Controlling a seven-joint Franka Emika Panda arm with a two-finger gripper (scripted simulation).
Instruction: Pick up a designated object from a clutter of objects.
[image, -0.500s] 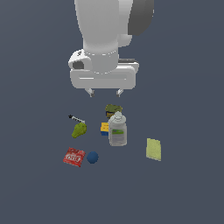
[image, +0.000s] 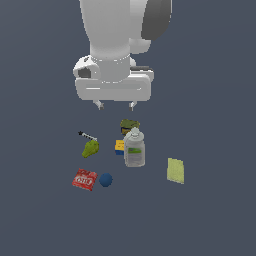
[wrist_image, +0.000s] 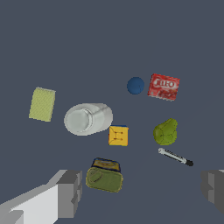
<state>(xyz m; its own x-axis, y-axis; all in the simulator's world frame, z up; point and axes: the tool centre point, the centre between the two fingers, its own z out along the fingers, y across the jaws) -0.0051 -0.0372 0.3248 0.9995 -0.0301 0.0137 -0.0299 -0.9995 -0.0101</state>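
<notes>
High above the clutter, the gripper (image: 116, 105) hangs with its fingers spread wide and nothing between them. Below it sit the olive can (image: 129, 125), the clear jar (image: 134, 149) and the yellow-blue box (image: 119, 146). Off toward the exterior view's left lies the pen-like stick (image: 87, 135) — flat on the floor, just beside the green lump (image: 90, 148) but apparently clear of it. It is probably light, stiff and prone to roll — best pinched mid-shaft, across its width.
</notes>
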